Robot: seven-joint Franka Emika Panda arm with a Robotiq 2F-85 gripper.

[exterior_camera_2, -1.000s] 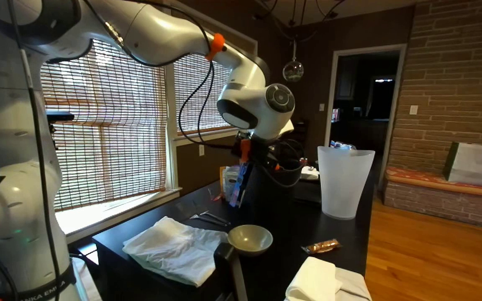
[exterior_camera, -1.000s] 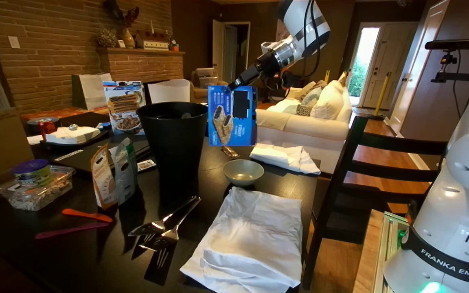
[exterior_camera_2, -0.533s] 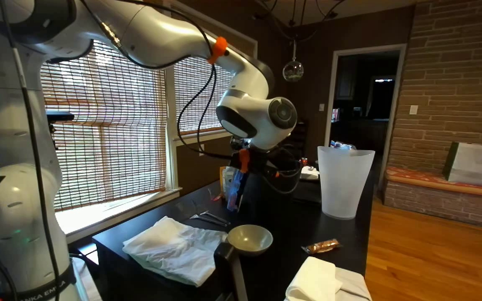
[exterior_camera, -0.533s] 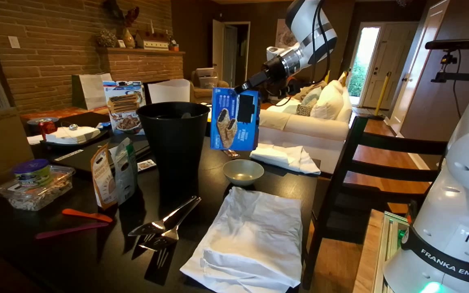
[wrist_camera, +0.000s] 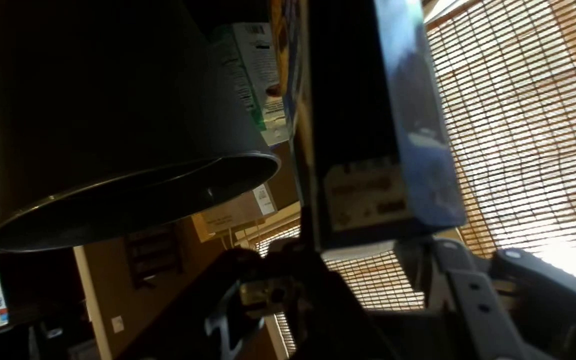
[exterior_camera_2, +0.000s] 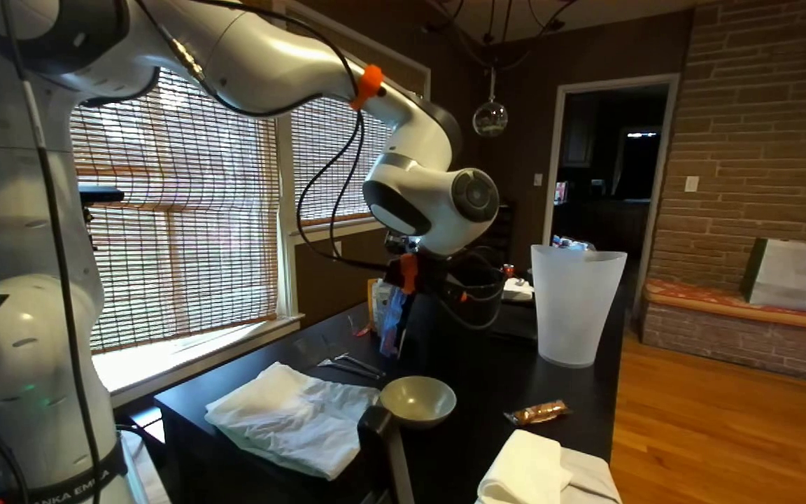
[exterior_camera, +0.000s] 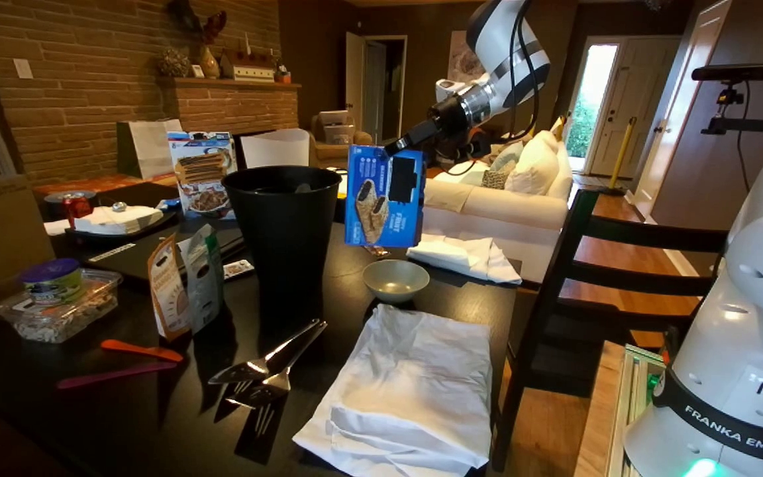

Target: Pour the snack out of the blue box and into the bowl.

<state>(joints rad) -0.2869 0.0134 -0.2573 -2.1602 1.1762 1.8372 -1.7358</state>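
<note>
Dark table point(exterior_camera: 464, 299), in an exterior view: blue box point(exterior_camera: 385, 202) hangs in the air, jaws of the gripper point(exterior_camera: 388, 151) clamped on its upper edge, higher than the bowl point(exterior_camera: 395, 281), cannot tell if directly over it, black bin point(exterior_camera: 282, 232) to the left, rumpled white cloth point(exterior_camera: 411, 391) near, folded white cloth point(exterior_camera: 464, 256) far right.

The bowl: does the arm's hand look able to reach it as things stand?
Probably yes, for pouring: the bowl stands uncovered in both exterior views, the black bin to one side. The hand grips the blue box, so it likely couldn't grasp the bowl.
</note>
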